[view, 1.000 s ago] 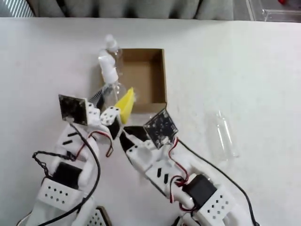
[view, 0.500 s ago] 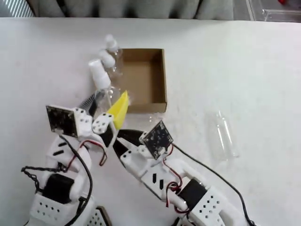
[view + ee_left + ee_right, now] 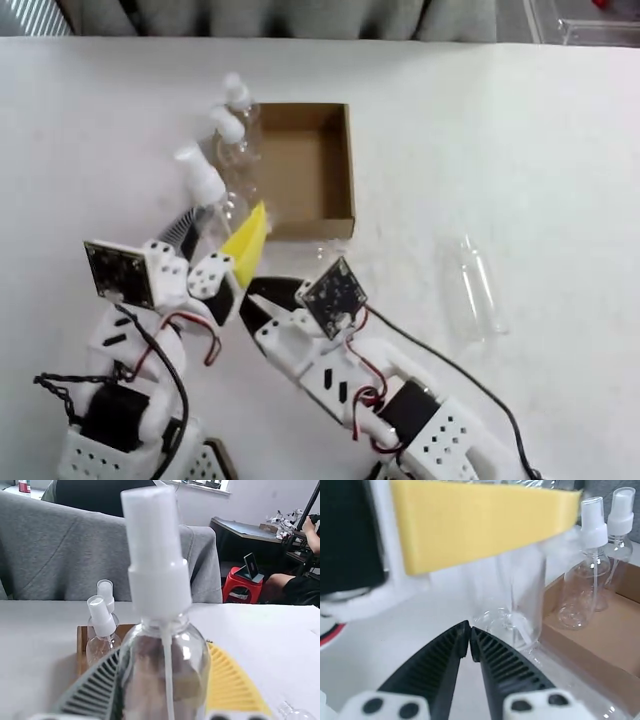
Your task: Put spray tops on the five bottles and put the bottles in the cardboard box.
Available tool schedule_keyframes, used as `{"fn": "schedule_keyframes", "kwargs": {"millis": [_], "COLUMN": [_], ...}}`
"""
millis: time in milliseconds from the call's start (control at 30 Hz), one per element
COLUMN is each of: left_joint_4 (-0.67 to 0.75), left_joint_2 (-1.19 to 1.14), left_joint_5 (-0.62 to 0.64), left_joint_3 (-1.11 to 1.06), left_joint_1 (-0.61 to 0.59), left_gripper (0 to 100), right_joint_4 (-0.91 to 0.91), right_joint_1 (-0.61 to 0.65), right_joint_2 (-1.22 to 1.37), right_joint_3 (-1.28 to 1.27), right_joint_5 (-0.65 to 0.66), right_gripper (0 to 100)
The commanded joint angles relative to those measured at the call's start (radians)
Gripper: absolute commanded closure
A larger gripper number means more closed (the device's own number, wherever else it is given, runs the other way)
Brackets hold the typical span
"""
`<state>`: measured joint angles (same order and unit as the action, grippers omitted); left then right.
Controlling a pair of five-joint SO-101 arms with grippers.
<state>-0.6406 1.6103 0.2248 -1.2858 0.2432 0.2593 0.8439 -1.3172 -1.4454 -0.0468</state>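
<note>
Left of centre in the high view, the left gripper [image 3: 228, 211] clamps a clear bottle [image 3: 160, 665] with white spray top [image 3: 152, 555] beside the cardboard box [image 3: 310, 175]; the right gripper [image 3: 469, 635] is closed, empty.

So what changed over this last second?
The left gripper, shut on the spray-topped bottle, drew it back from the cardboard box toward its own base. The right gripper, shut, also pulled back slightly. The two topped bottles in the box and the topless bottle lying on the table stayed put.
</note>
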Motion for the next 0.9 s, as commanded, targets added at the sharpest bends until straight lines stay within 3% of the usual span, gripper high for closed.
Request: {"fn": "schedule_keyframes", "kwargs": {"millis": [0,767,867], "left_joint_4": [-0.034,0.028,0.126], "left_joint_2": [0.024,0.021,0.019], "left_joint_5": [0.009,0.006,0.006], "left_joint_3": [0.052,-0.009,-0.066], "left_joint_1": [0.008,-0.001,-0.001], "left_gripper": [98,98,98], "right_joint_4": [-0.033,-0.024,-0.025], "right_joint_1": [-0.073,-0.142,-0.14], "right_joint_2": [-0.013,-0.013,-0.013], "right_joint_3": [0.008,0.002,-0.018], "right_joint_5": [-0.012,-0.006,-0.005], "right_gripper": [98.3,98.3,98.3]}}
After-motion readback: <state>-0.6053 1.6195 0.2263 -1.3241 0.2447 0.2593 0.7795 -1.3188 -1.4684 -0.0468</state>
